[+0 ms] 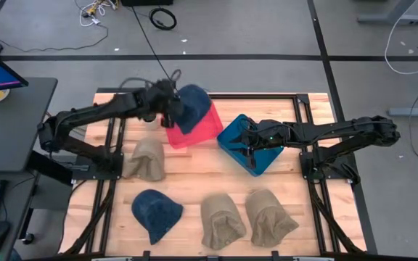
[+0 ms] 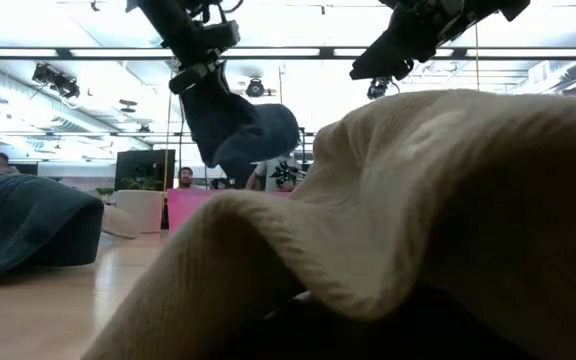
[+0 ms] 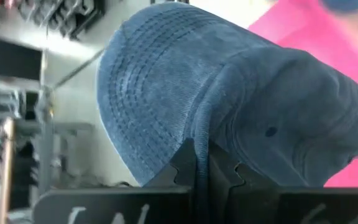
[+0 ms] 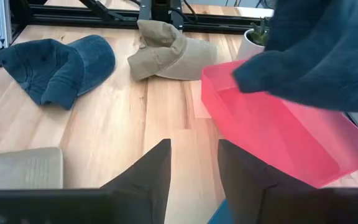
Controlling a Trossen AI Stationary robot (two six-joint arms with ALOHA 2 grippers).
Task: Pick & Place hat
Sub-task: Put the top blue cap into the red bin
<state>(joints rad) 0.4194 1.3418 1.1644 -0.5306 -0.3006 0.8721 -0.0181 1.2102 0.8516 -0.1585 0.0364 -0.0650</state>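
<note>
A dark blue denim cap (image 1: 193, 107) hangs from my left gripper (image 1: 171, 109) above the pink bin (image 1: 207, 133). In the low view the cap (image 2: 243, 130) dangles below that gripper (image 2: 196, 68), clear of the bin (image 2: 190, 207). My left gripper (image 3: 201, 163) is shut on it. My right gripper (image 1: 247, 142) is open and holds nothing; it hovers over the blue bin (image 1: 267, 161). In the right wrist view its fingers (image 4: 194, 168) point past the pink bin (image 4: 278, 140) and the hanging cap (image 4: 322, 56). My left gripper pinches a raised fold of the blue cap's crown (image 3: 199, 134) between its two fingers. The fingers come from the table's left side, slanting down. The cap is lifted clear and hangs below the fingers, with its brim (image 3: 135, 93) spread out to one side.
Other caps lie on the wooden table: a tan one (image 1: 147, 159) at the left, a blue one (image 1: 156, 212) near the front, and two tan ones (image 1: 222, 220) (image 1: 269, 216) beside it. One tan cap (image 2: 418, 220) fills the low view. Bare wood lies between the bins and the front caps.
</note>
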